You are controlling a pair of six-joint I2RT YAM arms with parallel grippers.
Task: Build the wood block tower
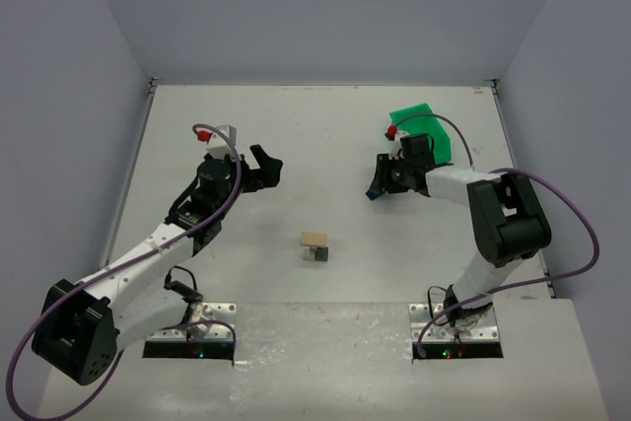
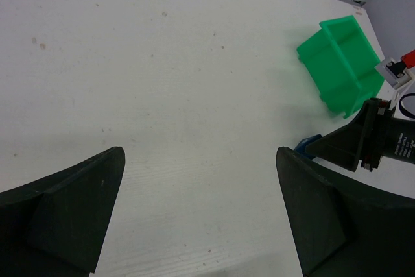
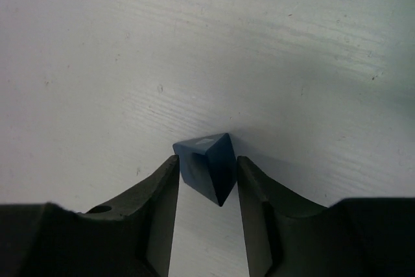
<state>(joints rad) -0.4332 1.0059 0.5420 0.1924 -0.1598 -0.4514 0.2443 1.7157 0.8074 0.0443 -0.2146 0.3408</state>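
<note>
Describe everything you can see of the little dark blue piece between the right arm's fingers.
The dark blue piece is a small, matte, painted-wood-looking wedge with sharp edges and a pale sheen on its upper face. It sits tilted, pinched on two sides by the right gripper, either just above or on the white table; I cannot tell which. From overhead it is near the green bin and well apart from the block tower.

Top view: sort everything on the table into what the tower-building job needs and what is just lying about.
Belongs to the job:
wood block tower
dark blue piece, between the jaws of the right gripper

Lying about:
green bin
</note>
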